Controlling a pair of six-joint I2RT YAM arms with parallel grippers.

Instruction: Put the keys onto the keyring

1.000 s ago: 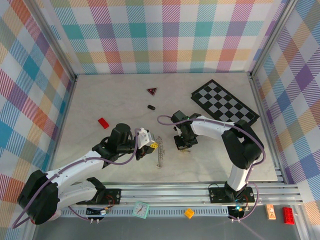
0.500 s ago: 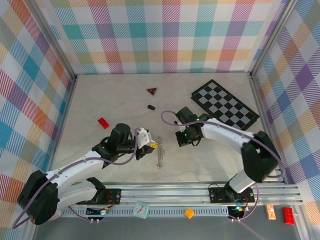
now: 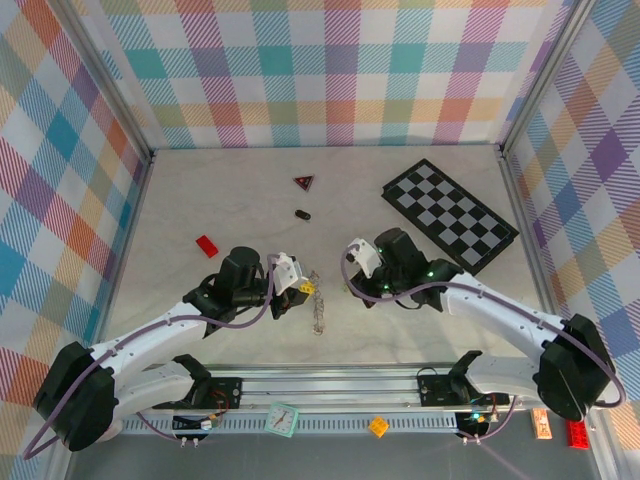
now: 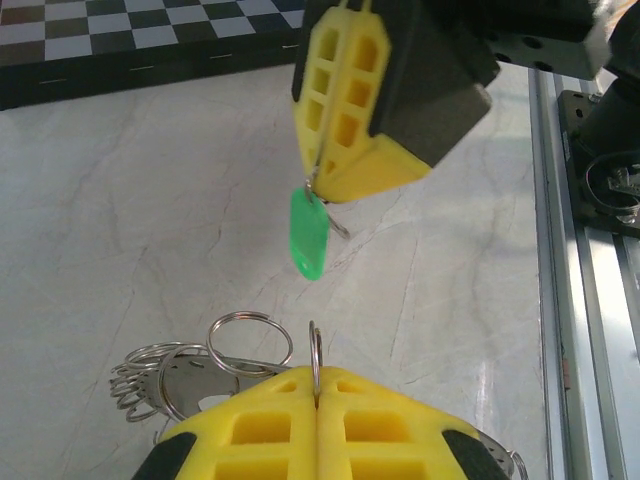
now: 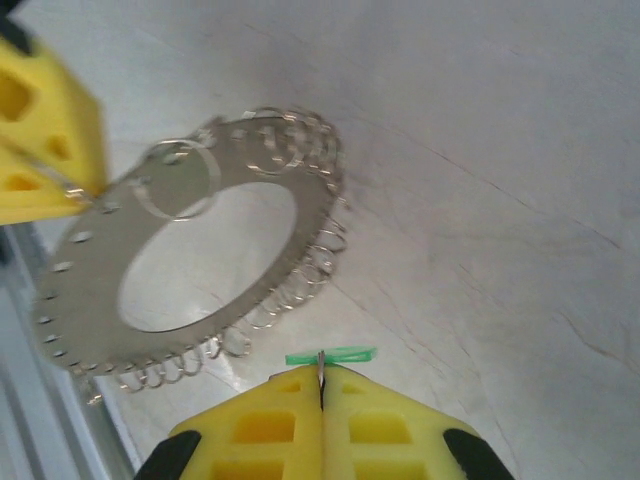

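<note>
Most of the keyring [image 4: 190,375] is hidden behind the left gripper [image 4: 316,385] in the left wrist view, where one bunch of wire loops projects at the left. In the top external view the keyring appears edge-on as a thin strip between the two grippers, and individual rings cannot be resolved there. In the right wrist view the keyring is a flat metal annulus with small holes along its rim. The wire rings form a fringe of small silvery loops around its edge; they overlap too closely to count. Whether the keyring's lower edge touches the table [image 3: 200,190] cannot be determined. The left gripper's fingers are pressed together on the rim of the keyring, and this gripper is cut off at the frame corner in the right wrist view. The right gripper [image 5: 322,380] is closed on one green tag [image 4: 307,235], which hangs just beside the keyring without touching it. Count on the table: one chequered board [image 3: 450,215], one dark red triangle [image 3: 304,182], one black oval piece [image 3: 302,214], one red brick [image 3: 207,245], all well apart from the grippers.
</note>
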